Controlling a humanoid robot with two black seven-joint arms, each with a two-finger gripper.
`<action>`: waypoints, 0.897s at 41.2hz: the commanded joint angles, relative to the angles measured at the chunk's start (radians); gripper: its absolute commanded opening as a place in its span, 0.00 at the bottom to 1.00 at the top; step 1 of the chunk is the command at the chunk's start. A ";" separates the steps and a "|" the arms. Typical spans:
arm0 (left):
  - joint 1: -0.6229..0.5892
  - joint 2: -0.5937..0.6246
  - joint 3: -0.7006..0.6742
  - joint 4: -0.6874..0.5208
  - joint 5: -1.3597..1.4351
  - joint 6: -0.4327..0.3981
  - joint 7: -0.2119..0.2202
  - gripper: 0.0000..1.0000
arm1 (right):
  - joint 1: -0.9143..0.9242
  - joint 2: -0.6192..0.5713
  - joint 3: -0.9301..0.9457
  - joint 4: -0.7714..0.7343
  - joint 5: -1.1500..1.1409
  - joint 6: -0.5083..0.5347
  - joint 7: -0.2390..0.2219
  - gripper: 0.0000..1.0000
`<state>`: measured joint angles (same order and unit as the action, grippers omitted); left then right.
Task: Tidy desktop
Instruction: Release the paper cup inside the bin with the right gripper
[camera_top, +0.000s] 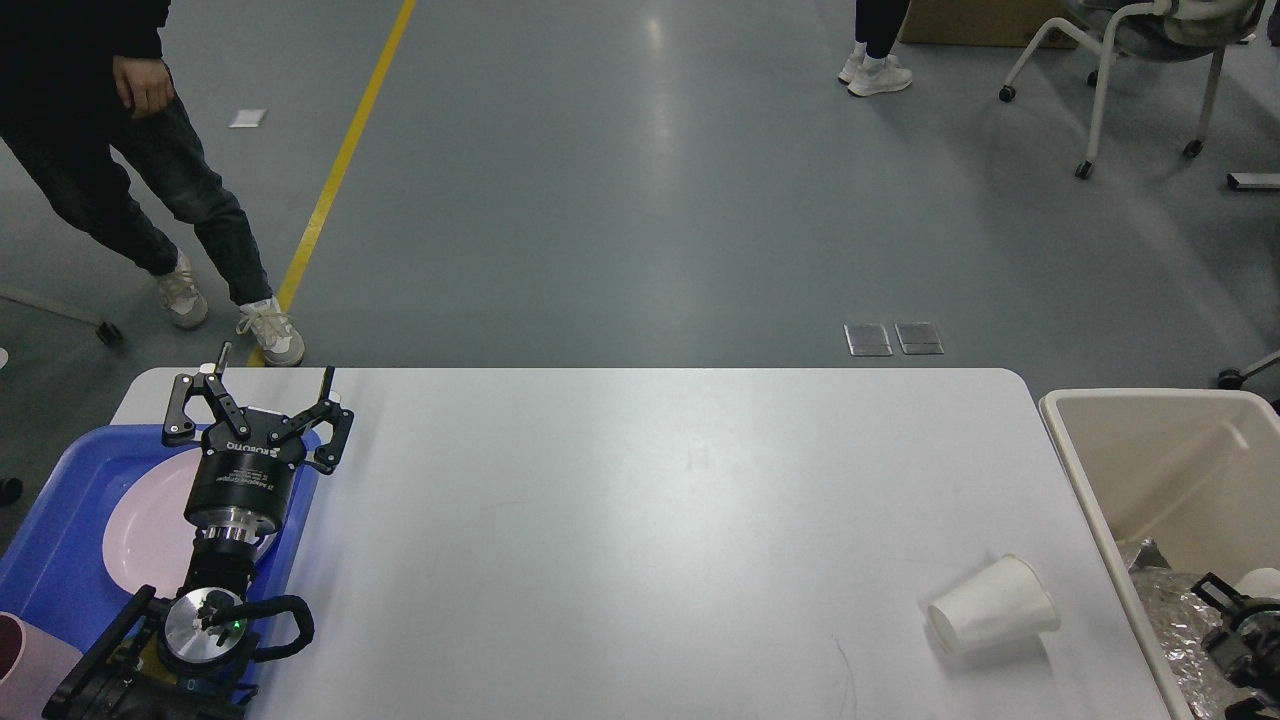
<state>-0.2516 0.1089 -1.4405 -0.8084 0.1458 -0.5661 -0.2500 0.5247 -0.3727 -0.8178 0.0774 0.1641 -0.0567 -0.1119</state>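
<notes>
The desktop (640, 520) is a wide white table top with rounded corners. A white paper cup (992, 620) lies on its side near the front right, its mouth pointing right. My left gripper (277, 362) stands open and empty over the far left corner, above the edge of a blue tray (60, 520). My right gripper (1235, 625) shows only partly at the bottom right, dark, inside the beige bin (1090, 500). A white rounded thing (1262, 582) sits right beside it; whether it is held is unclear.
The blue tray holds a pink plate (140, 525), and a pink cup (25, 665) stands at its front corner. Crumpled foil (1170, 625) lies in the bin. A person's legs (200, 240) stand just beyond the table's far left corner. A chair (1130, 60) stands far right.
</notes>
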 joint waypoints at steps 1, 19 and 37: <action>0.000 0.000 0.000 0.000 0.000 0.000 0.000 0.96 | -0.008 0.003 -0.003 0.001 0.000 -0.011 0.000 0.00; 0.000 0.000 0.000 0.000 0.000 0.000 0.000 0.96 | 0.021 0.002 0.011 0.019 0.000 -0.072 0.000 1.00; 0.000 0.000 -0.001 0.000 0.000 0.000 0.000 0.96 | 0.366 -0.158 -0.145 0.387 -0.038 0.030 -0.005 1.00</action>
<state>-0.2516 0.1089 -1.4413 -0.8084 0.1458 -0.5661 -0.2500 0.7686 -0.4839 -0.8679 0.3341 0.1373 -0.0764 -0.1164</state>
